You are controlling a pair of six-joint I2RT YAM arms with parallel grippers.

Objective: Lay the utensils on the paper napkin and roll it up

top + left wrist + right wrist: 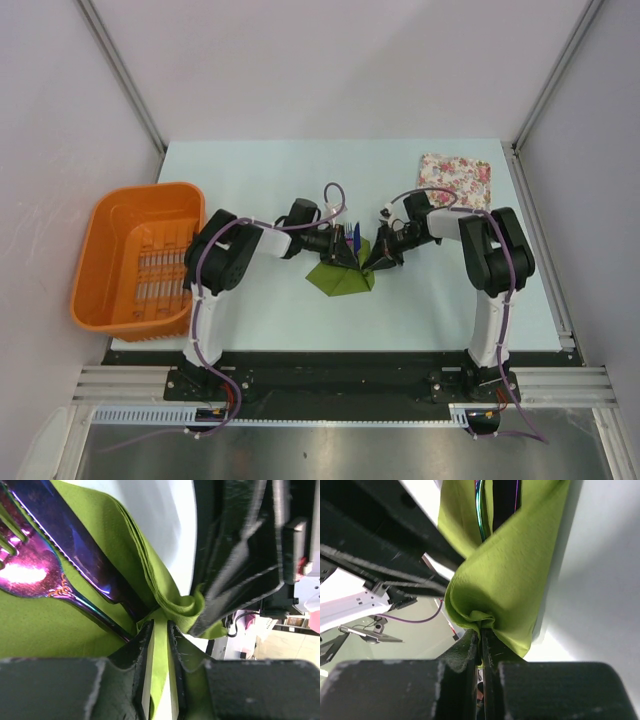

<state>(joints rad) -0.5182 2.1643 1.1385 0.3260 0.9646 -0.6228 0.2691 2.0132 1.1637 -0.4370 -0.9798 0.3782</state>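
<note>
The olive-green paper napkin lies at the table's middle, folded up round the utensils, whose blue-purple ends stick out at its far side. My left gripper is slightly open at the napkin's edge. A purple fork and a knife lie on the green sheet just ahead of it. My right gripper is shut on a bunched fold of the napkin. A utensil handle shows inside the fold. The two grippers stand close together, facing each other.
An orange basket stands at the left of the table. A pink-and-white floral pad lies at the back right. The right gripper's black body fills the right of the left wrist view.
</note>
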